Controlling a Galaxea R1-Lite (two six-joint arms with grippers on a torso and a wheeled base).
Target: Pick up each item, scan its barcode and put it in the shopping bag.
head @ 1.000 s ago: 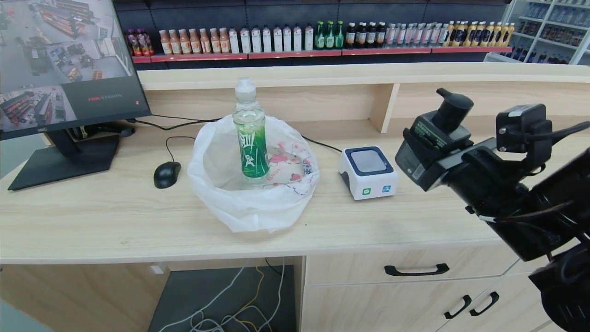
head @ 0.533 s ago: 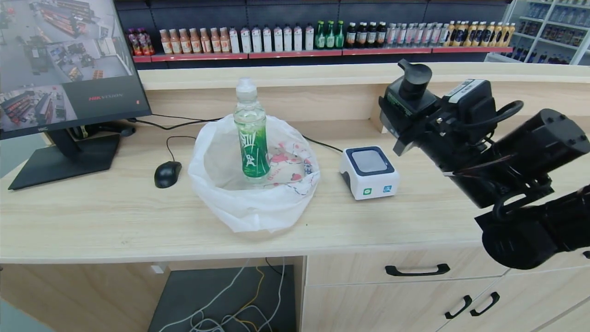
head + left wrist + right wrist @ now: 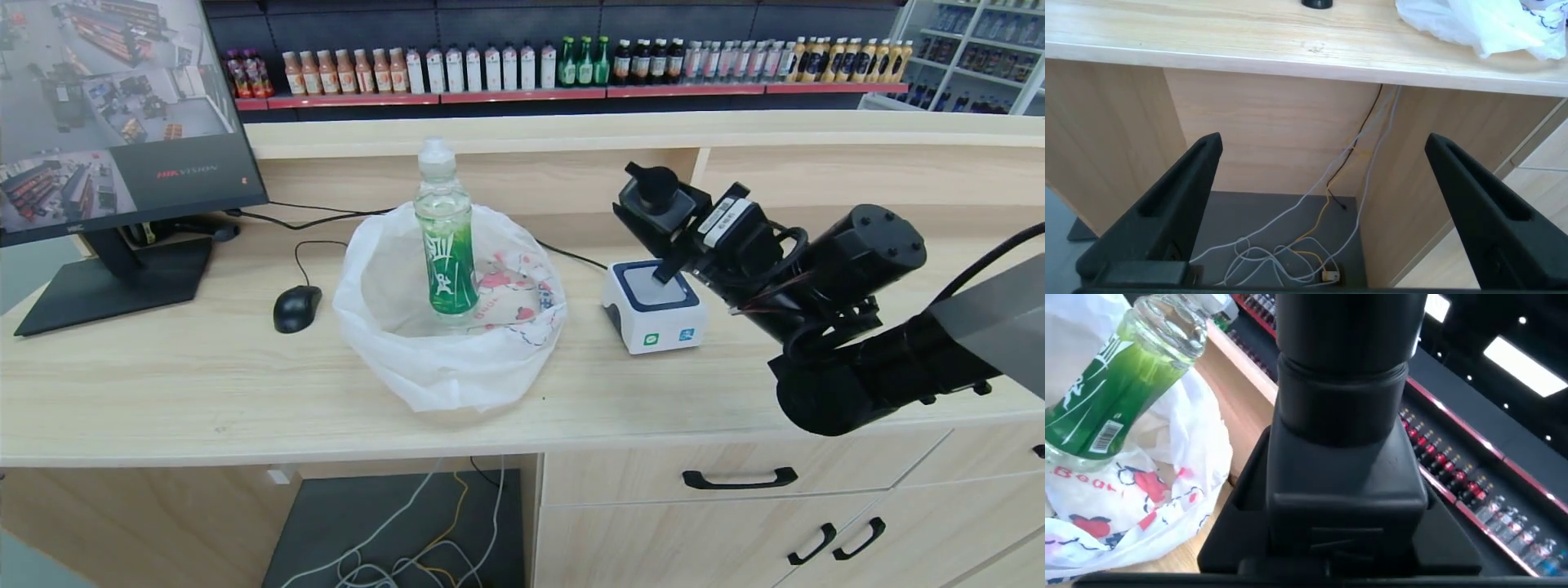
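While my right gripper (image 3: 661, 216) is clamped on a black container (image 3: 1343, 416) just above the barcode scanner (image 3: 653, 318), I judge we're at the scanning step. Next I need its barcode facing the window, then a carry to the shopping bag (image 3: 424, 367) (green bottle (image 3: 445, 245) upright inside). My left gripper (image 3: 1323, 204) hangs in front of the counter edge, jaws spread wide.

The right arm (image 3: 857, 253) is black, with a drum-shaped joint (small screws dot its end cap), thin red wires and a white label. The left gripper (image 3: 1323, 143) has black wedge-shaped fingers (image 3: 1167, 212).
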